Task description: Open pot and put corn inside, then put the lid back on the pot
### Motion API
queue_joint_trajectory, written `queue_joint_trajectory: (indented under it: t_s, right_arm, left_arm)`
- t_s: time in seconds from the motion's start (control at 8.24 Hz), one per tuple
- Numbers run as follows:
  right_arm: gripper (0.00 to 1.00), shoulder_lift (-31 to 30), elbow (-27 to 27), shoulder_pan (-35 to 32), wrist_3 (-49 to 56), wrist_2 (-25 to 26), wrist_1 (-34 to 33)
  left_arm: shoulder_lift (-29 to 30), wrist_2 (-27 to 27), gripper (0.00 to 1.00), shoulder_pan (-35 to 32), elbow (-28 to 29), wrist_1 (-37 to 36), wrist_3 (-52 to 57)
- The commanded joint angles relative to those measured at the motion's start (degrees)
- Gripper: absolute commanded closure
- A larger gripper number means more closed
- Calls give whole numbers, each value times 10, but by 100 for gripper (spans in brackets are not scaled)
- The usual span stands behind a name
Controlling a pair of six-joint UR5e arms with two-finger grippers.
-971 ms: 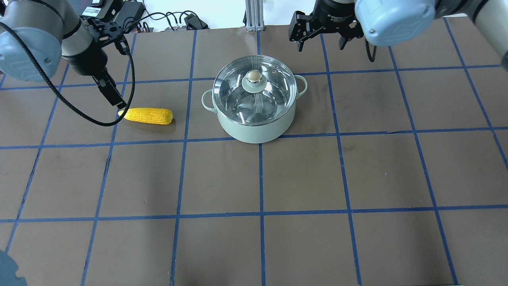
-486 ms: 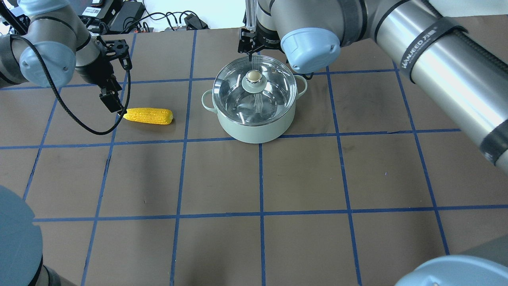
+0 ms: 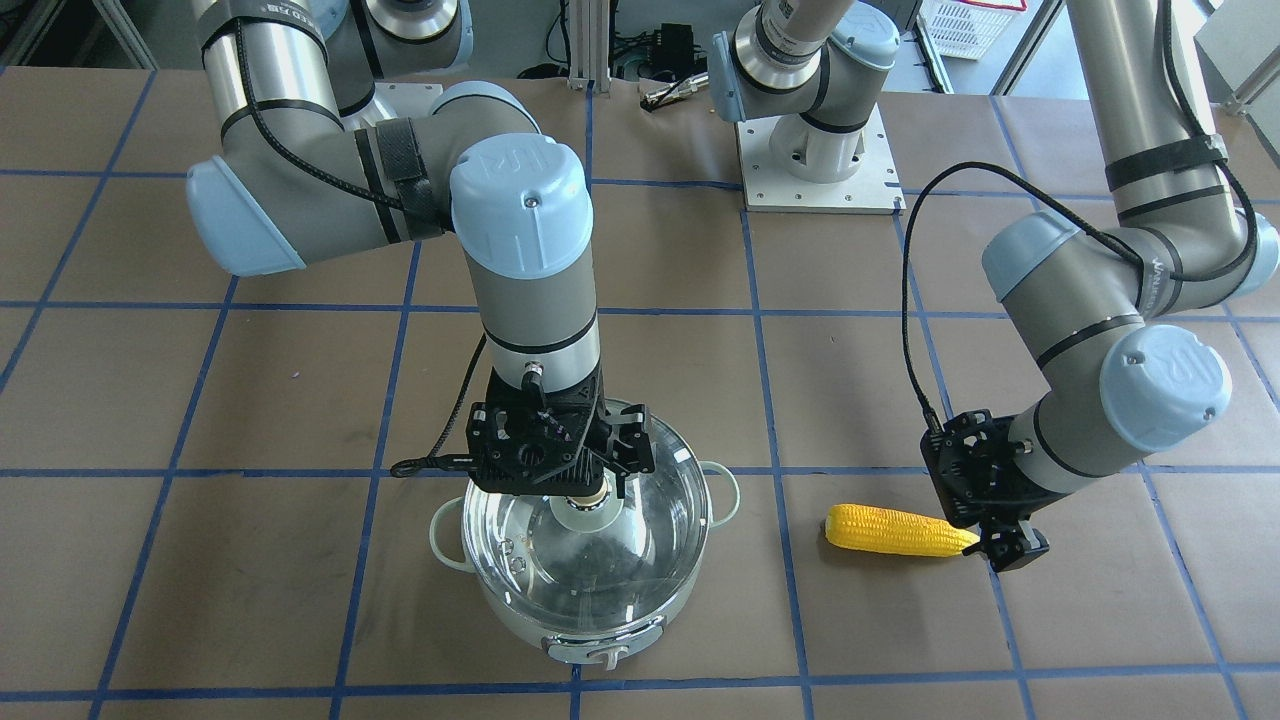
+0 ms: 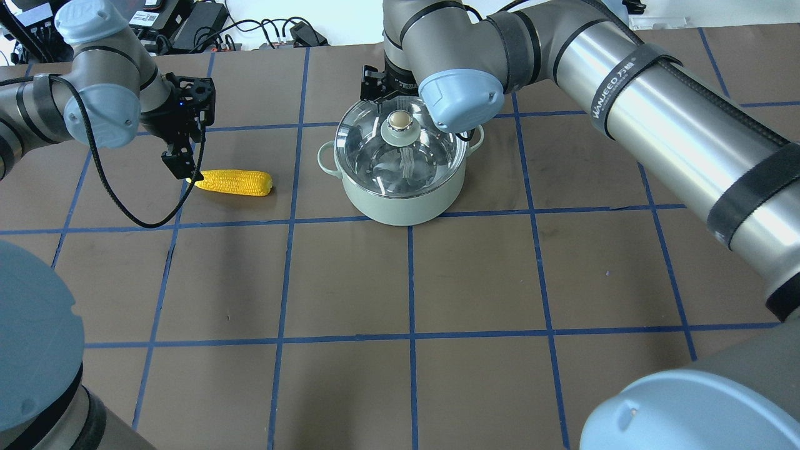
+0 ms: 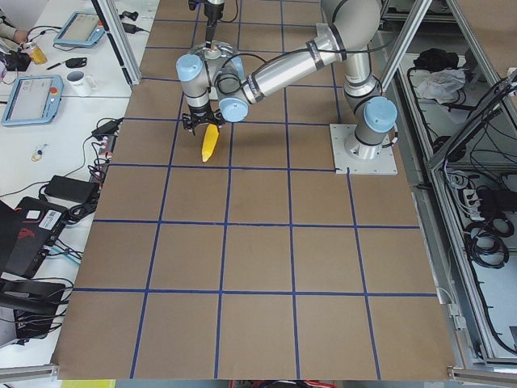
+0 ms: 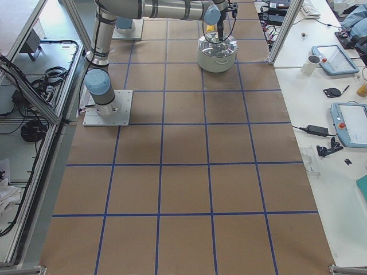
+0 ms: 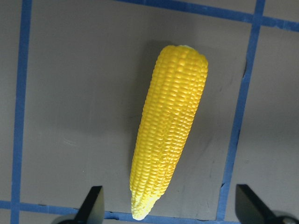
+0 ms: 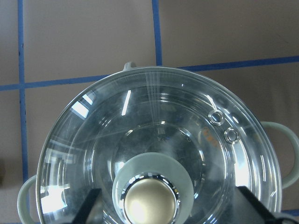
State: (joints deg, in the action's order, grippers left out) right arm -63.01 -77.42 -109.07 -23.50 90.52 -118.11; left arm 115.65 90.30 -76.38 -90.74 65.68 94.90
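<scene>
The pot [image 4: 403, 203] sits on the brown worktop [image 4: 475, 281] with its glass lid [image 4: 369, 156] on. The right hand [image 3: 588, 490] hangs right over the lid's knob [image 8: 150, 205], fingers spread wide on either side and clear of it. On the robot's left side the corn [image 4: 232, 182] lies flat on the worktop, well apart from the pot. The left hand [image 3: 1012, 550] hovers over its tapered tip, spread wide too.
</scene>
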Motion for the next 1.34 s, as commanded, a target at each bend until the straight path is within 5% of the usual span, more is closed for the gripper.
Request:
queue_joint_trajectory:
  t_s: [0.0,0.73,1.21]
  right_arm:
    - [6,13,-1,-3,-1,-2,-1]
    - [12,17,-1,-11,-4,0,-2]
    - [49,17,-1,-11,-4,-1,-1]
  left_arm:
    - [19,0,0,0,-3,-13,65]
    - [65,-1,0,0,-9,-50,103]
    - [68,-6,0,0,-16,-50,95]
